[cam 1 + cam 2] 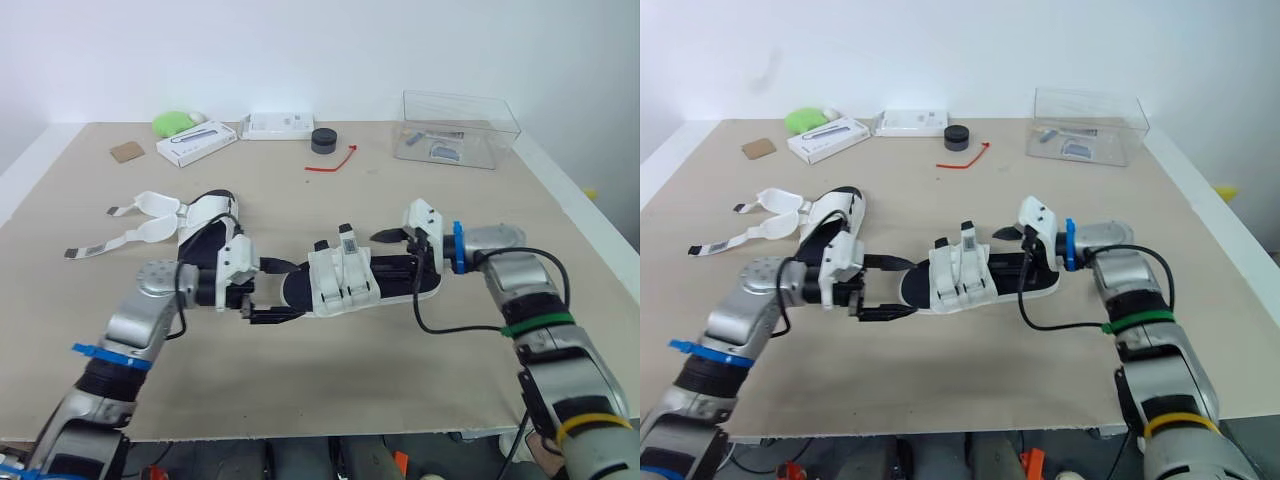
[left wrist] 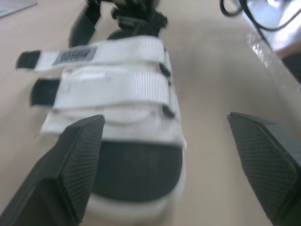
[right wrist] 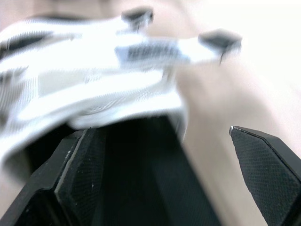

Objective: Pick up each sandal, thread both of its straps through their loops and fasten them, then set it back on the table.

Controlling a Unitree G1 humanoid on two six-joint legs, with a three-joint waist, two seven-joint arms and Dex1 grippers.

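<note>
You had one sandal (image 1: 340,281) lying flat near the middle of the table (image 1: 330,385), somewhat closer to the near edge, its length running across from left to right. Both of its white straps (image 2: 113,75) were laid over the foot and sat snug through their loops, their dark tips pointing toward the far edge. Your left end effector (image 1: 272,292) was at the sandal's left end with its fingers (image 2: 77,160) spread wide, the rounded end of the sole between them. Your right end effector (image 1: 396,252) was at the other end, also open, its fingers (image 3: 263,165) apart with the black footbed between them. The second sandal (image 1: 207,238) lay toward the left edge, its two straps (image 1: 140,222) trailing loose across the table. Along the far edge you had a green object (image 1: 174,123), two white boxes (image 1: 197,142) (image 1: 278,125), a black puck (image 1: 323,140) and a red tie (image 1: 335,163), with a scrap of cardboard (image 1: 127,151) nearby and a clear plastic box (image 1: 458,130) toward the far right corner.
</note>
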